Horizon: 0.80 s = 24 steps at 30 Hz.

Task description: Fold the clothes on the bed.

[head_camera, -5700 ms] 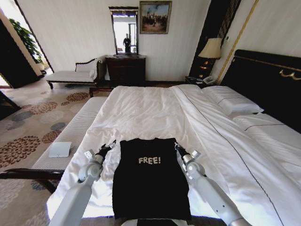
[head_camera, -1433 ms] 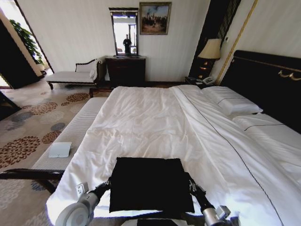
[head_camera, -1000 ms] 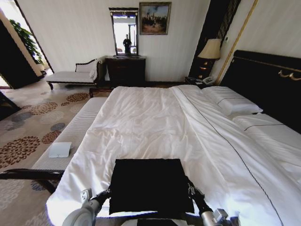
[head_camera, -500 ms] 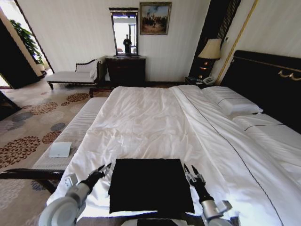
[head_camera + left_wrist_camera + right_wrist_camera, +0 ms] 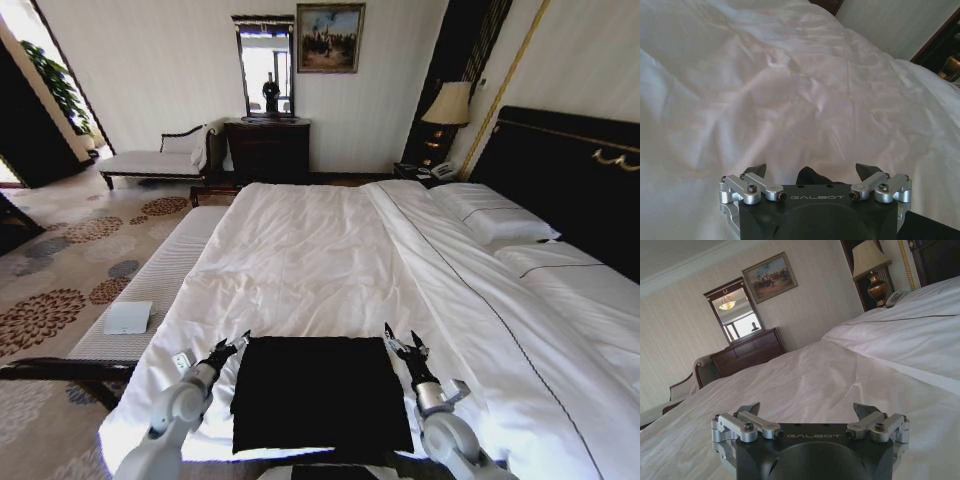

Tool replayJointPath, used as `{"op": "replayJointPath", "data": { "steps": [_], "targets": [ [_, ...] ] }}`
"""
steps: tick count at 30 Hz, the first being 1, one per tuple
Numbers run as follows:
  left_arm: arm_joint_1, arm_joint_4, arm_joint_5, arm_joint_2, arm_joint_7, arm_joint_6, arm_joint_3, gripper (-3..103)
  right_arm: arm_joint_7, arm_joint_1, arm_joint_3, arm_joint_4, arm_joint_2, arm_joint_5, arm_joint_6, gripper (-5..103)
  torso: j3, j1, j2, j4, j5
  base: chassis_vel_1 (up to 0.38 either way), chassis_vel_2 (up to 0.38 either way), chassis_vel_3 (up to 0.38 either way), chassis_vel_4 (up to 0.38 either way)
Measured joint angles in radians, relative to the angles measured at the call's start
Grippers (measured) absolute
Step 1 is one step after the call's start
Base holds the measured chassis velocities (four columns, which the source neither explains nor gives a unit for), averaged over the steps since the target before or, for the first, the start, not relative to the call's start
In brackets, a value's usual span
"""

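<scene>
Both arms have let go of the clothes (image 5: 320, 393), a plain black folded rectangle; left gripper (image 5: 231, 346) and right gripper (image 5: 401, 340) spread wide

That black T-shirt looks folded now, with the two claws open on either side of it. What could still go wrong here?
The T-shirt lies near the bed's side edge, so a nudge might slide it off. The open left gripper and right gripper sit close to its far corners; a careless move could catch the cloth and undo the fold. The sheet beneath is wrinkled, so dragging on it might shift the shirt too.
</scene>
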Motion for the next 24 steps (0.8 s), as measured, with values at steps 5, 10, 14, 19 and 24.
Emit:
{"op": "replayJointPath", "data": {
  "steps": [5,10,14,19,24],
  "targets": [
    [-0.009,0.037,0.008,-0.017,0.021,-0.015,0.017,103,0.007,0.021,-0.008,-0.021,0.003,-0.002,-0.006,100,0.000,0.000,0.000,0.0000,0.0001,0.000,0.000,0.000,0.000],
    [-0.005,0.048,0.005,-0.032,0.042,-0.033,0.023,93,0.014,0.038,-0.010,-0.044,0.009,-0.003,-0.009,100,0.000,0.000,0.000,0.0002,0.0001,0.000,0.000,0.000,0.000],
    [0.000,0.048,-0.002,-0.044,0.047,-0.040,0.023,76,0.028,0.045,-0.010,-0.055,0.011,-0.003,-0.012,100,0.000,0.000,0.000,0.0001,0.0002,0.000,0.000,0.000,0.000],
    [0.004,0.048,-0.009,-0.051,0.050,-0.047,0.022,60,0.059,0.061,-0.009,-0.073,0.011,0.012,-0.027,100,0.000,0.000,0.000,0.0001,0.0000,0.000,0.000,0.000,0.000],
    [-0.003,0.064,-0.019,-0.058,0.050,-0.048,0.018,43,0.046,0.075,-0.006,-0.069,0.005,0.091,-0.060,100,0.000,0.000,0.000,0.0001,0.0000,0.000,0.000,0.000,0.000]
  ]
}}
